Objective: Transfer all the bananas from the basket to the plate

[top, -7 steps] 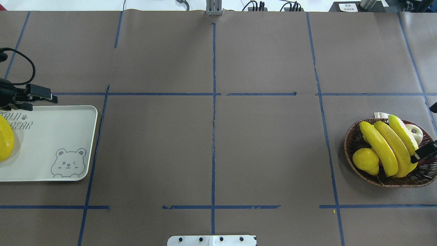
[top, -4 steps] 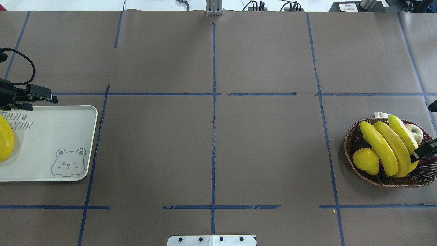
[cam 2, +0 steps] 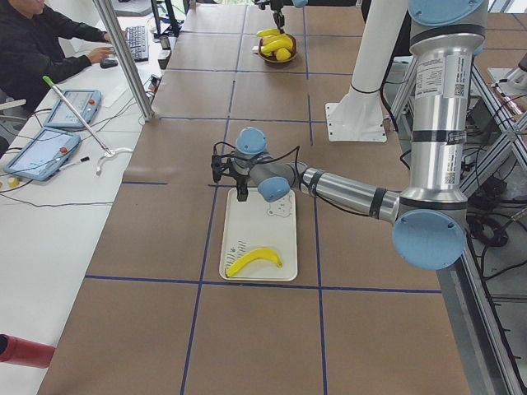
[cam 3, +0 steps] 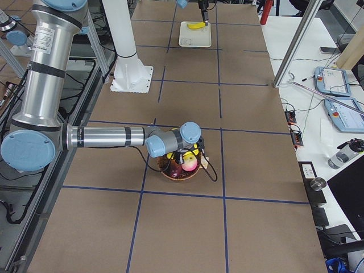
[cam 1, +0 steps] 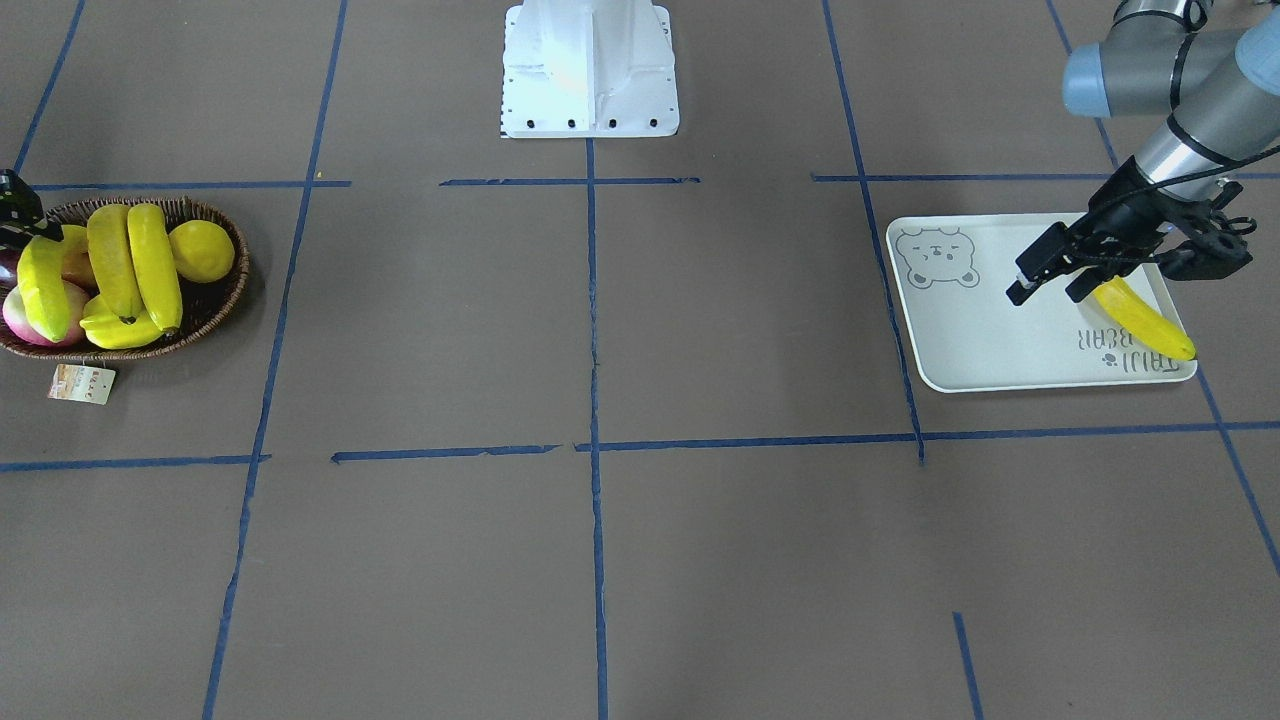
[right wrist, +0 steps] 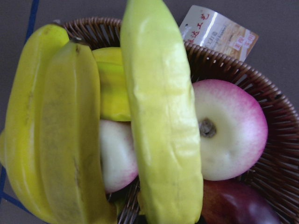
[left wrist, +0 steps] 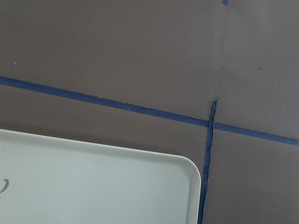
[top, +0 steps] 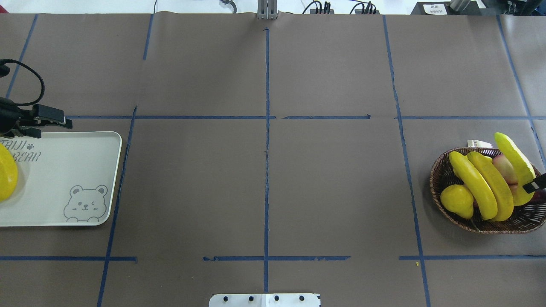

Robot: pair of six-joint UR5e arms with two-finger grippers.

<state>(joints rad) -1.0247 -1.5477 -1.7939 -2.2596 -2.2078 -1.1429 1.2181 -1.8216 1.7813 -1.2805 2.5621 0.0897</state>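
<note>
- Step in hand: pick phase of a transfer. The right claw (top: 535, 185) is clamped on the held banana (top: 514, 164) near its 5 o'clock end. The grip is judged from the wrist view, where this fruit runs straight out from the camera above the other contents
- Location: the held banana rides over the 3 o'clock side of the basket (top: 439, 179), at the 3 o'clock end of the table (top: 332, 179). Contact with the fruit beneath cannot be told
- Axis, overhead view: the long axis runs 11 to 5 o'clock, and the free tip points to 11 o'clock, out past the basket's far rim
- In the basket: two bananas (top: 475, 187) lie side by side and touching on a similar axis, beside a lemon (top: 456, 200)
- On the plate (cam 1: 960, 340): the delivered banana (cam 1: 1140, 320) lies flat at the 9 o'clock end of the table, well apart from the basket
- The left claw (cam 1: 1047, 290) hovers over the plate, fingers wide, holding nothing
- Next move, as judged: raise the held banana until its tip clears the rim, carry it toward 9 o'clock, and set it beside the delivered banana
</note>
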